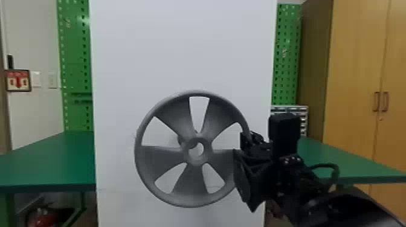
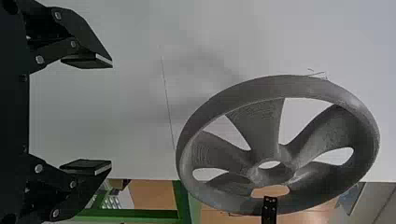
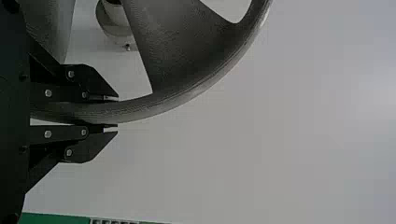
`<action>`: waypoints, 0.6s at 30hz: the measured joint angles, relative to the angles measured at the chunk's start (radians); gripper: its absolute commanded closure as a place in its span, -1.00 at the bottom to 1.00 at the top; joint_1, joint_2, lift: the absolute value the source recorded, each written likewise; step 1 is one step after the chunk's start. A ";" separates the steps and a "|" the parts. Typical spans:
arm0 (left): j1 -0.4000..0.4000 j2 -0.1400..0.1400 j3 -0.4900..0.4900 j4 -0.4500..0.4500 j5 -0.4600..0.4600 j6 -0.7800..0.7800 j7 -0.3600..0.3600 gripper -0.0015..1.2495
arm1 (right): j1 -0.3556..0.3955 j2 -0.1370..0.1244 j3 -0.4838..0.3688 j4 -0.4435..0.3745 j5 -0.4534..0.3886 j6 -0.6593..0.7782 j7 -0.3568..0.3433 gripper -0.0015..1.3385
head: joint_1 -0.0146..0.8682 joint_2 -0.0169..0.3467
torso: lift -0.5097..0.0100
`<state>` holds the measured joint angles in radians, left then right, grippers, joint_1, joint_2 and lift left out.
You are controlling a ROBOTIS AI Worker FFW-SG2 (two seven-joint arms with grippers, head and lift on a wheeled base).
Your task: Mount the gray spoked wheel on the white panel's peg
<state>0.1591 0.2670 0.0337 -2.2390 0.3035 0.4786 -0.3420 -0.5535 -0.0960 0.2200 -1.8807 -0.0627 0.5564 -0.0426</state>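
"What has the right pincer point(image 3: 116, 112) got?"

"The rim point(image 3: 159, 103) of the wheel point(image 1: 193, 184), pinched with one flat finger on either side. The head view shows that hold on the wheel's right-hand edge."

"And how will it handle?"

"Light for its breadth, I'd say, and stiff. The fine ridges suggest printed plastic, so I wouldn't expect it to bend. The spokes point(image 1: 164, 158) look thin enough to crack if forced, and the rim may be a touch slippery."

"So the rim is the right place to take hold?"

"I think so. It's slim enough for the fingers, and it leaves the hub point(image 1: 199, 161) free. The catch is leverage: held at one side, the wheel could tilt or swivel if the hub catches."

"Where's it going?"

"Onto the peg point(image 3: 114, 16), which shows behind the wheel through a gap between spokes. The wheel is upright in front of the white panel point(image 1: 181, 45), its hub not on the peg. I'd line up the hole first, then push gently and squarely."

"The left pincer point(image 2: 111, 114)?"

"Spread and empty, apart from the wheel. If it needs steadying, the opposite side of the rim would be my choice."
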 measured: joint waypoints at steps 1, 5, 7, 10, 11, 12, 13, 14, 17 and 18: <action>0.000 0.000 0.000 0.000 0.000 0.000 0.000 -0.23 | -0.003 0.002 0.002 0.000 0.001 0.003 -0.001 0.76 | -0.69 -0.95 | -0.58; -0.001 0.002 -0.001 0.001 0.002 0.000 0.001 -0.23 | -0.012 0.009 0.011 0.000 0.001 0.018 -0.020 0.76 | -0.69 -0.95 | -0.58; -0.001 0.003 -0.002 0.001 0.003 0.000 0.002 -0.23 | -0.016 0.011 0.015 0.000 -0.004 0.024 -0.033 0.77 | -0.69 -0.95 | -0.58; -0.002 0.004 -0.002 0.002 0.003 0.000 0.003 -0.23 | -0.022 0.014 0.021 0.000 -0.013 0.027 -0.041 0.80 | -0.69 -0.95 | -0.58; -0.003 0.004 -0.003 0.002 0.003 0.000 0.003 -0.23 | -0.024 0.014 0.024 0.000 -0.017 0.027 -0.044 0.80 | -0.69 -0.95 | -0.58; -0.003 0.005 -0.003 0.002 0.003 0.000 0.004 -0.23 | -0.026 0.015 0.025 0.000 -0.020 0.027 -0.046 0.80 | -0.69 -0.95 | -0.58; -0.003 0.005 -0.004 0.002 0.004 0.000 0.004 -0.23 | -0.027 0.015 0.027 0.000 -0.024 0.028 -0.051 0.80 | -0.69 -0.95 | -0.58; -0.004 0.006 -0.004 0.002 0.004 0.000 0.004 -0.23 | -0.029 0.015 0.029 0.000 -0.028 0.028 -0.057 0.80 | -0.69 -0.95 | -0.58; -0.005 0.007 -0.004 0.003 0.005 0.000 0.006 -0.23 | -0.030 0.016 0.034 0.000 -0.041 0.029 -0.082 0.80 | -0.69 -0.95 | -0.58; -0.005 0.007 -0.005 0.003 0.006 0.000 0.006 -0.23 | -0.030 0.017 0.035 0.000 -0.044 0.029 -0.090 0.80 | -0.69 -0.95 | -0.58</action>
<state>0.1542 0.2744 0.0292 -2.2365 0.3093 0.4786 -0.3359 -0.5835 -0.0793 0.2554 -1.8807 -0.1067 0.5857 -0.1322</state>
